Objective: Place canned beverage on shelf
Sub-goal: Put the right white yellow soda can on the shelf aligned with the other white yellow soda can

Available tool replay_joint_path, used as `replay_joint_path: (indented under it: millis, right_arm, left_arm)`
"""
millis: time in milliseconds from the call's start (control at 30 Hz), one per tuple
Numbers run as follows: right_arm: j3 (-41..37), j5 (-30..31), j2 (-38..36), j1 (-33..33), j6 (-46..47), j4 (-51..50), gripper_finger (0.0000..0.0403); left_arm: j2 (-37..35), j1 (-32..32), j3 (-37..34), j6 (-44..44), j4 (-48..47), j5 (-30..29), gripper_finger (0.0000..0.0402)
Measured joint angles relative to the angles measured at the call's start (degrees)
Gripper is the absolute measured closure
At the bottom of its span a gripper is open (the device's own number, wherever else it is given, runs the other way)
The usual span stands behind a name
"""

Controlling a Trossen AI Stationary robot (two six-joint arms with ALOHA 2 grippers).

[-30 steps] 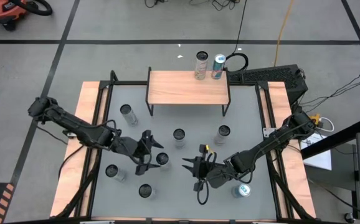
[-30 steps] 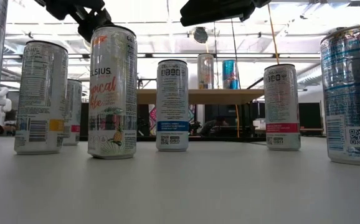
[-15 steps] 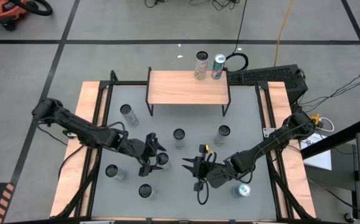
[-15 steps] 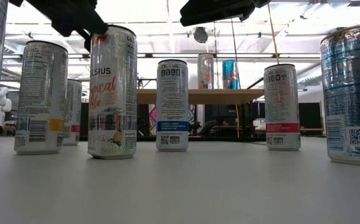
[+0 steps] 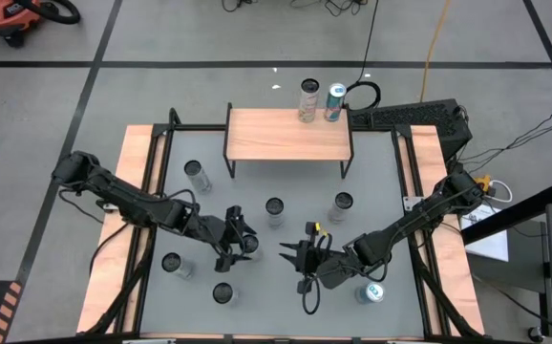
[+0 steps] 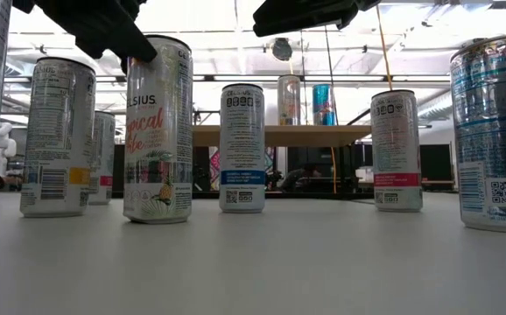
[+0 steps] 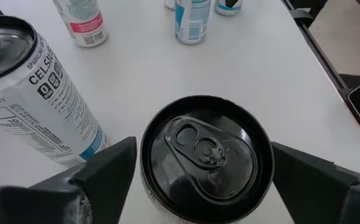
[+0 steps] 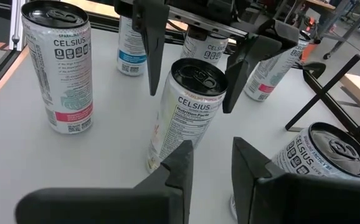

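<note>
We see a grey table (image 5: 286, 277) with wooden side edges on a grey tiled floor crossed by dark lines; across the table at its level, a bright room with ceiling lights lies behind the cans. At the far edge stands the shelf (image 5: 287, 134), a light wood plank on thin black legs, with two cans (image 5: 321, 101) standing on it near its far edge, right of centre.

The left hand (image 5: 235, 240) hangs over a white Celsius can (image 5: 248, 245) with a pineapple on its label, fingers (image 7: 108, 168) spread wide on either side of the can's black lid. We see a gap at each side, so nothing is gripped. That can stands upright on the table, long axis vertical, pull-tab end up, directly under the hand and between the fingers. Another Celsius can (image 7: 37, 99) stands just beside the hand, and more are farther out toward the shelf.

The right hand (image 5: 296, 258) waits near the left hand, across the can from it, its fingers (image 8: 174, 163) nearly together and holding nothing. A can (image 5: 371, 292) with a teal top stands behind it.
</note>
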Motion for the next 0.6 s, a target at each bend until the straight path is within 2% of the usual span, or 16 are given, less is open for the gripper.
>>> replay_joint_path:
  millis: [400, 600]
  right_arm:
    - [0.0, 0.0, 0.0, 0.0, 0.02, 0.0, 0.0355]
    - [0.0, -0.02, 0.0, 0.0, 0.39, 0.0, 0.0355]
  left_arm:
    - [-0.02, 0.0, 0.0, 1.39, -0.56, -0.02, 0.0151]
    - [-0.02, 0.0, 0.0, 1.3, -0.22, -0.05, 0.0157]
